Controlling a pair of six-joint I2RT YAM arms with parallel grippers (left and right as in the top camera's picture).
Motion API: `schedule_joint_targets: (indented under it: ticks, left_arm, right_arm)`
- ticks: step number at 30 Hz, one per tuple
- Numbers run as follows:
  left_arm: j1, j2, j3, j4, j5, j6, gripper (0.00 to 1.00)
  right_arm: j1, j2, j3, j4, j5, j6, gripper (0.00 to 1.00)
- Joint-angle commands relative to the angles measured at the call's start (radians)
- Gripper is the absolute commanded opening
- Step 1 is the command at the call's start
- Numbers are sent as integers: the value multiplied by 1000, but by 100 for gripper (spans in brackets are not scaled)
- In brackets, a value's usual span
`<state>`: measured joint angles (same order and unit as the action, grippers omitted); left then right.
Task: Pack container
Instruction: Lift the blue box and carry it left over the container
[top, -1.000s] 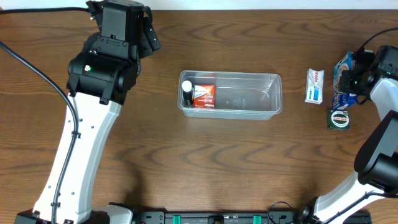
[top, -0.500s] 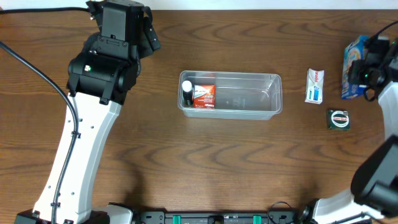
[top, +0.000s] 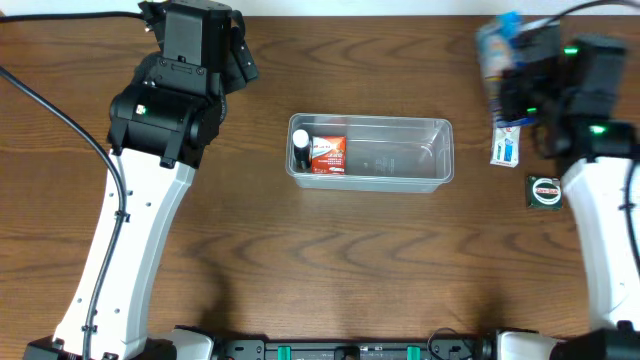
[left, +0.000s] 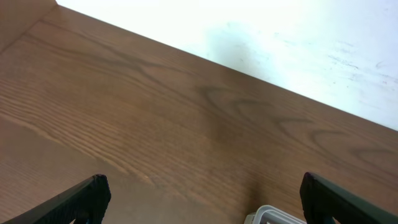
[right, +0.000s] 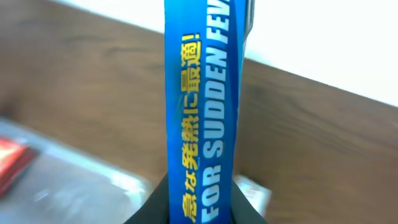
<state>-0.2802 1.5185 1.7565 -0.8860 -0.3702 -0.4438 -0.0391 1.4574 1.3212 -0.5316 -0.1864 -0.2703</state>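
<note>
- My right hand (right: 199, 214) was clamped on the lower end of a tall blue pack (right: 202, 106), with most of the pack standing free above the fingers. Held that low, I judged it could pivot or slip out during a quick swing. The pack was smeared in the overhead view, so I could not check how square the grip was.
- The container (top: 370, 176) was a light clear tub. If the pack came down on its rim rather than inside, I expected the tub to skid on the desk (top: 330, 260) or tip.
- A red box (top: 328, 155) and a white-capped bottle (top: 301, 148) already filled the tub's end farthest from my right hand. A drop made too far over would land on them. The near end was bare.
- A white-and-blue box (top: 507, 140) lay on the desk almost under my right hand, and a square green box (top: 545, 191) lay just beyond. A low pass could knock either one.
- The container sat to the left of my right hand and a little nearer the robot's base, apparently lower than the raised pack.
- My left hand (left: 204, 183) was spread wide and held nothing. Only 1 corner of the container showed just ahead of it and to its right.
</note>
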Motion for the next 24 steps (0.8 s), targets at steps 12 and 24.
schedule_joint_targets:
  ticks: [12,24]
  left_arm:
    - [4,-3,7,0,-16,14,98]
    - [4,-3,7,0,-16,14,98]
  right_arm:
    - [311,-12,12,-153,-13,-403,6]
    - [317,108,11,-160,-113,-567,9]
